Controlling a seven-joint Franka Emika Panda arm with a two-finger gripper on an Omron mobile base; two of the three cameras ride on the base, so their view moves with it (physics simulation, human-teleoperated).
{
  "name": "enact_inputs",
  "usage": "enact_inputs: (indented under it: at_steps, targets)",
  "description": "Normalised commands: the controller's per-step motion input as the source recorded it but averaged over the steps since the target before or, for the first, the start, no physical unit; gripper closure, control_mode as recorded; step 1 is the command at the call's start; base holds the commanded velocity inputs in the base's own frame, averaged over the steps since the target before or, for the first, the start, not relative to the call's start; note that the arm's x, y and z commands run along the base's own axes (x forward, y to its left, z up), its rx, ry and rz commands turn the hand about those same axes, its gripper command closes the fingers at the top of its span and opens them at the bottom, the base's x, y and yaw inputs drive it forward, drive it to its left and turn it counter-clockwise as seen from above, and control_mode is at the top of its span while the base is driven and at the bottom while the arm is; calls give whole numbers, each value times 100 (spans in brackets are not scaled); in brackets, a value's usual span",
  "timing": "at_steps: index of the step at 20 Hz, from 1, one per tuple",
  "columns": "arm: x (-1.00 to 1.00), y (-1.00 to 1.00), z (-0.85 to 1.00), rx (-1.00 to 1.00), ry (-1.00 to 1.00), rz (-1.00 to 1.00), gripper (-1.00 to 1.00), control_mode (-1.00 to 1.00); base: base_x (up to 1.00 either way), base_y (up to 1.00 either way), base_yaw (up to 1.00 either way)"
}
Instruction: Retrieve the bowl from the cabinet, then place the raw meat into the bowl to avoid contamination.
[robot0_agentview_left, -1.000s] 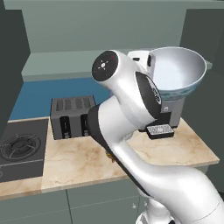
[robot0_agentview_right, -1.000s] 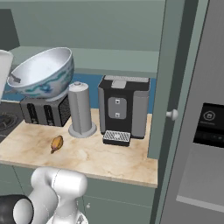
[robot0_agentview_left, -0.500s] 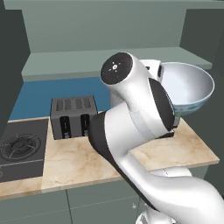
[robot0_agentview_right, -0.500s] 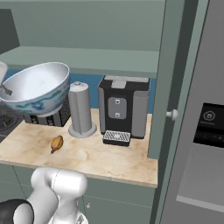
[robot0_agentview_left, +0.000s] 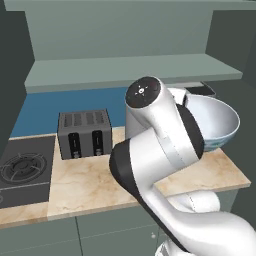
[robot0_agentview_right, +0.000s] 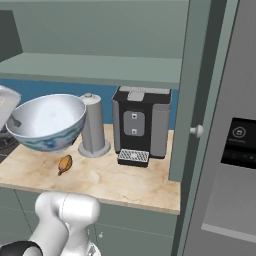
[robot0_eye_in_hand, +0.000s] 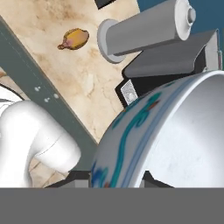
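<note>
The tool (robot0_eye_in_hand: 131, 181) pinches the bowl (robot0_agentview_right: 47, 121) by its rim; set down carelessly, it could crush the raw meat (robot0_agentview_right: 65, 163) just beside it on the bench (robot0_agentview_right: 125, 177).

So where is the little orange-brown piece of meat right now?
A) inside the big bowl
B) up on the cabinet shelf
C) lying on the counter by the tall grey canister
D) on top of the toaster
C: the raw meat lies on the marble counter, in front of the grey canister, while the bowl is held above the counter with no meat in it.
</note>
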Motion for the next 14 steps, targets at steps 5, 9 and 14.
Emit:
enact_inputs:
  at_steps: [5, 9, 14]
  targets:
    - [0, -16, -53, 11, 9, 0, 100, -100, 0, 0, 0]
    - [0, -19, -40, 10, 2, 0, 100, -100, 0, 0, 0]
    - [0, -4, -29, 2, 0, 0, 100, -100, 0, 0, 0]
